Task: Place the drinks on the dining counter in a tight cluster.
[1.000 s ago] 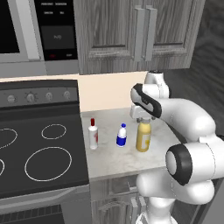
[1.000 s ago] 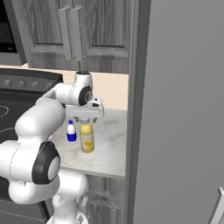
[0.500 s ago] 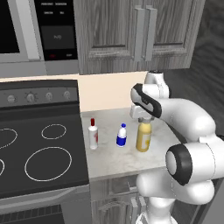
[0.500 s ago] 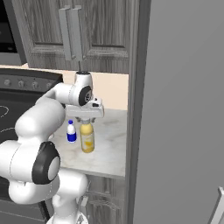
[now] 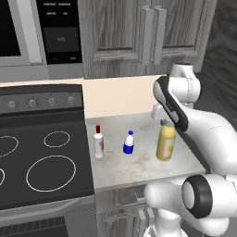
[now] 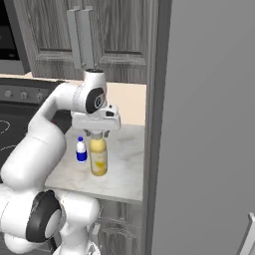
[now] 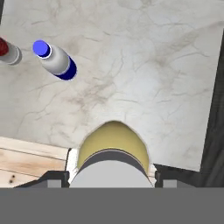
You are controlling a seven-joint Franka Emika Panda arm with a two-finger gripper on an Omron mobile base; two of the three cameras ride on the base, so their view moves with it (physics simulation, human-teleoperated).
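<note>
Hand view: the gripper [image 7: 111, 181] straddles the yellow bottle's [image 7: 112, 142] grey cap [image 7: 111, 168]; it is clamped. A shallow cap grasp risks slipping or tipping near the table's [image 5: 139, 171] right edge.

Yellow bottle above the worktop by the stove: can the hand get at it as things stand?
Yes, it already holds it. The hand sits directly over the yellow bottle, at its grey cap, and the blue-capped bottle stands apart to the side, so nothing blocks it.

At centre frame I saw a yellow bottle [image 5: 165, 142] with what looked like a grey cap, a white-and-blue bottle [image 5: 129, 143] capped blue, and a white bottle [image 5: 98, 142] capped red, the last two on the grey-veined marble worktop [image 5: 139, 166] beside the black stove [image 5: 41, 162].
</note>
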